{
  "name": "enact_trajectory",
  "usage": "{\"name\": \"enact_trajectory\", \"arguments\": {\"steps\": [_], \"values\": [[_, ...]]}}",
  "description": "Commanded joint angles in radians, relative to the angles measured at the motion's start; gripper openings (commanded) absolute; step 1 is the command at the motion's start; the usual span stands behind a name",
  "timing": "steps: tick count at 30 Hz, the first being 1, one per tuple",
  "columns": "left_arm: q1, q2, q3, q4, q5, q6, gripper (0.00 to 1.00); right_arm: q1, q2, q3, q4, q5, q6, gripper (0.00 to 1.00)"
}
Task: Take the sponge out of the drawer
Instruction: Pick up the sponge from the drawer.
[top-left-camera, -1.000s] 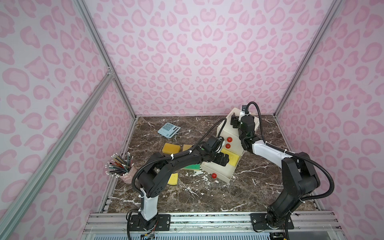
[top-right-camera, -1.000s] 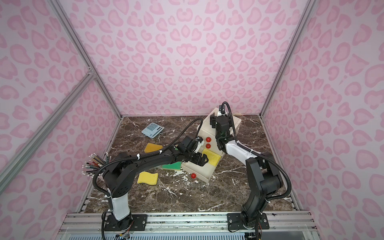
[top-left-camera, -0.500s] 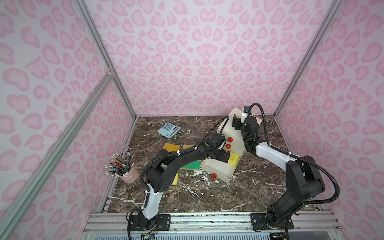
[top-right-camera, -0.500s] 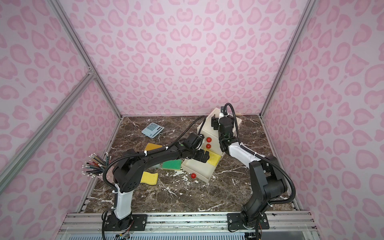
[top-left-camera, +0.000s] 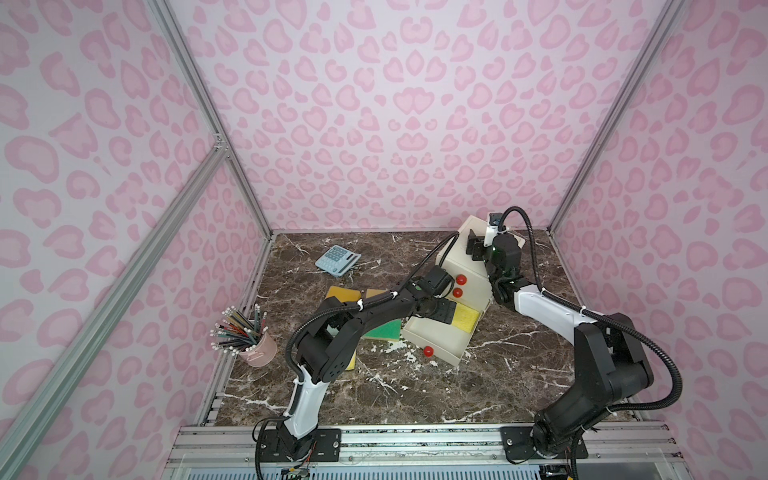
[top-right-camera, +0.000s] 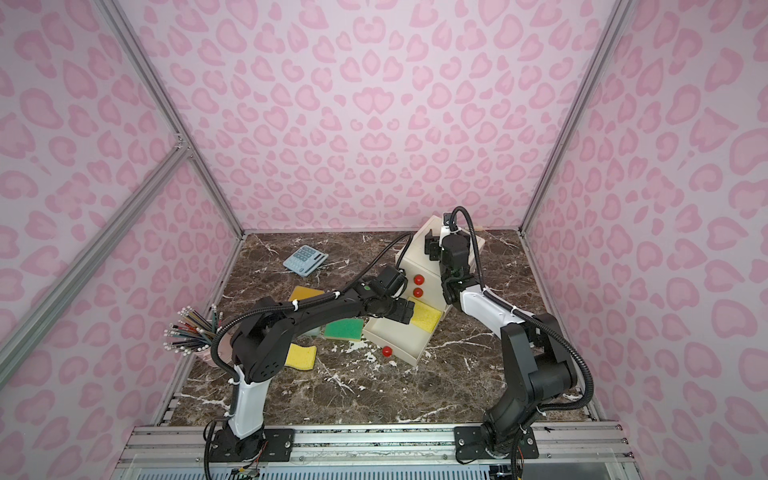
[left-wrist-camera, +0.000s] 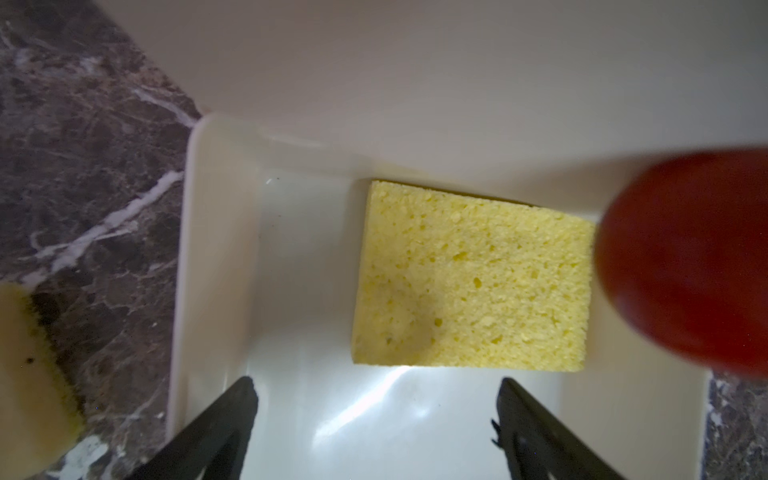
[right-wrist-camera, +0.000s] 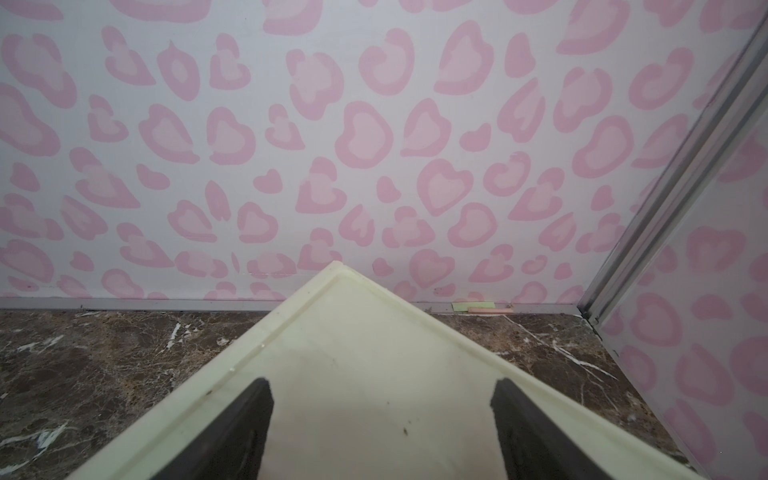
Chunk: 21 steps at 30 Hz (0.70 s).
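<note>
A cream cabinet (top-left-camera: 465, 266) with red knobs (top-left-camera: 461, 278) stands at the back right, and its bottom drawer (top-left-camera: 436, 347) is pulled out. A yellow sponge (top-left-camera: 465, 319) lies flat in the drawer's back part, also shown in the left wrist view as the sponge (left-wrist-camera: 473, 278). My left gripper (top-left-camera: 442, 311) hangs open inside the drawer (left-wrist-camera: 216, 257), its fingertips just short of the sponge's near edge; in the wrist view the left gripper (left-wrist-camera: 376, 390) holds nothing. My right gripper (right-wrist-camera: 380, 390) is open over the cabinet top (right-wrist-camera: 374, 332); in a top view the right gripper (top-left-camera: 476, 245) sits there too.
A green sponge (top-left-camera: 382, 330) lies on the marble just left of the drawer. Yellow sponges lie at the left (top-left-camera: 343, 295) and under the left arm (top-right-camera: 301, 356). A blue calculator (top-left-camera: 336, 259) is at the back. A pink pencil cup (top-left-camera: 257, 349) stands at the left edge.
The left arm's elbow has swung to the right while its gripper stayed over the open drawer by the sponge. The right gripper has barely moved on the cabinet top.
</note>
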Motion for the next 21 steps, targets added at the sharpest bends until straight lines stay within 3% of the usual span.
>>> {"name": "enact_trajectory", "arguments": {"steps": [1, 21], "values": [[-0.003, -0.01, -0.017, 0.01, -0.056, -0.039, 0.9, -0.007, 0.046, -0.026, -0.368, 0.036, -0.047, 0.85], [-0.038, 0.051, 0.058, -0.011, -0.213, -0.071, 0.9, -0.008, 0.06, -0.015, -0.381, 0.057, -0.049, 0.84]]}}
